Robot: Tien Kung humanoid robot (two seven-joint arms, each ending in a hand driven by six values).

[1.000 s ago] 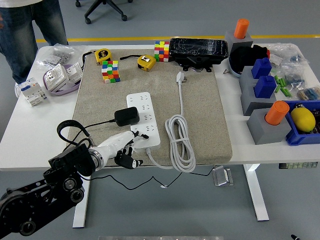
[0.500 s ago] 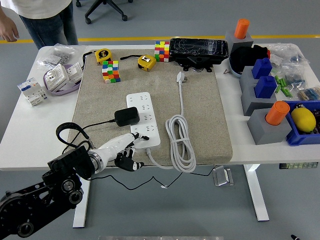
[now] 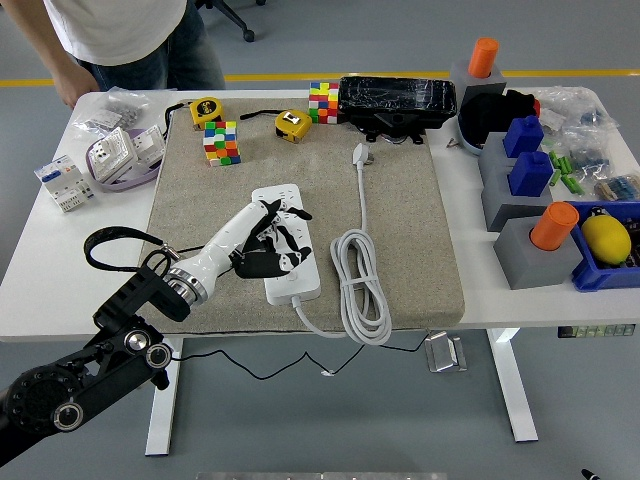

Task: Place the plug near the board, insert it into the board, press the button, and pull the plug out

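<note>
The white power strip (image 3: 296, 282) lies lengthwise on the beige mat (image 3: 400, 230), its white cable coiled (image 3: 362, 285) to the right with a white plug (image 3: 360, 153) at the far end. My left hand (image 3: 268, 238) reaches in from the lower left and hovers over the strip's middle, fingers (image 3: 300, 213) spread and pointing to the upper right. The black adapter plug (image 3: 262, 264) sits under the palm, mostly hidden; only a dark edge shows, and its thin black cord (image 3: 250, 368) hangs off the table's front. I see no grasp on it. The right arm is out of view.
Two colour cubes (image 3: 221, 142) (image 3: 322, 101), two yellow tape measures (image 3: 205, 109) (image 3: 290, 124) and a black box (image 3: 396, 100) line the mat's far edge. Grey blocks with orange and blue pegs (image 3: 530, 170) stand right. White switch boxes (image 3: 110, 160) lie left. A person (image 3: 120, 40) stands at the far left corner.
My left hand rose from the table's front edge and moved forward and right, now covering the black plug and the strip's middle. The person stepped right along the far side.
</note>
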